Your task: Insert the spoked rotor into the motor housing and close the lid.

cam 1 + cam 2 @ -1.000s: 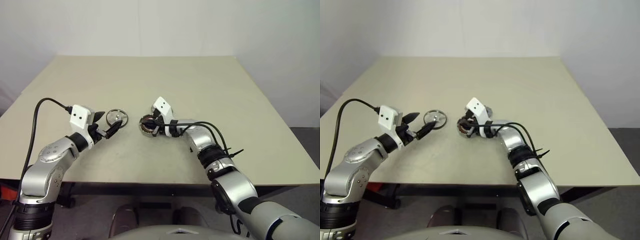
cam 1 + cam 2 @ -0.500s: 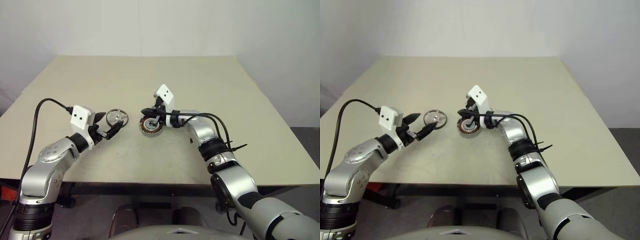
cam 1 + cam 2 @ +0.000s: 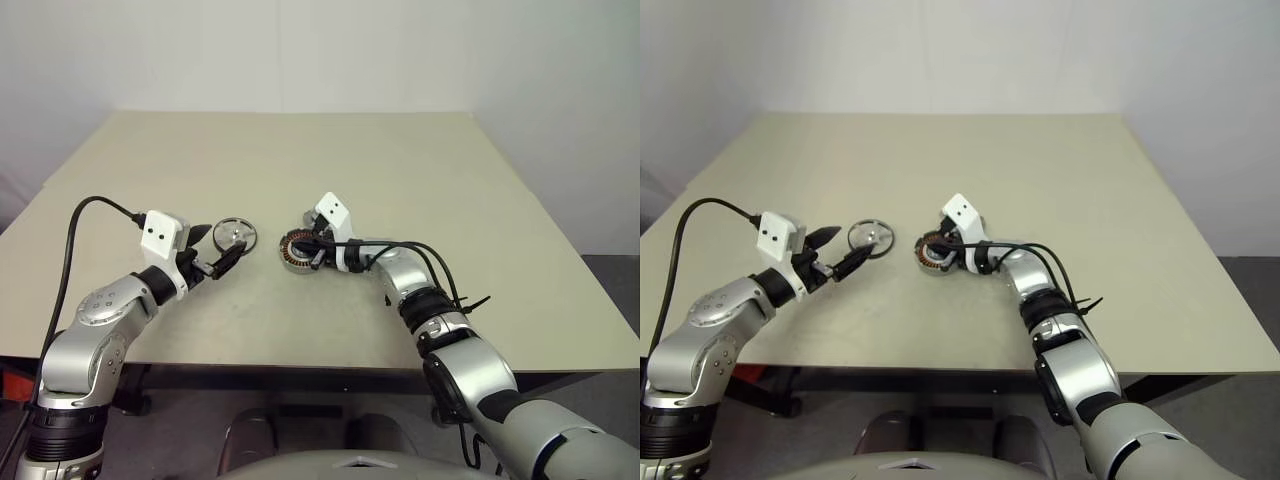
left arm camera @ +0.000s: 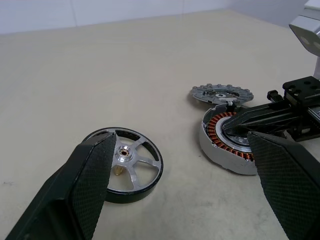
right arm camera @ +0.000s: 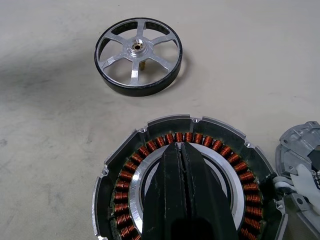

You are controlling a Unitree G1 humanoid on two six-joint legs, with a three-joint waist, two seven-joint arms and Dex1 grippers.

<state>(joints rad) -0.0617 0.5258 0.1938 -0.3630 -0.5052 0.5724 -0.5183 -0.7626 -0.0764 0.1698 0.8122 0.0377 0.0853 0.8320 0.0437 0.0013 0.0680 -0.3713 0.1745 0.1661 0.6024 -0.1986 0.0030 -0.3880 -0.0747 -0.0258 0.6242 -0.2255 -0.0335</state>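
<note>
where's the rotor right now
The rotor lies flat on the table, left of the housing, just ahead of the open left gripper.

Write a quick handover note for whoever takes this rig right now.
Left gripper: open, aimed at the spoked rotor, not touching it.
Right gripper: shut, fingers over the centre of the motor housing.
Rotor lies flat on the table, left of the housing. Lid lies just behind the housing.
Done: nothing assembled.
Left: insert rotor, close lid.
</note>
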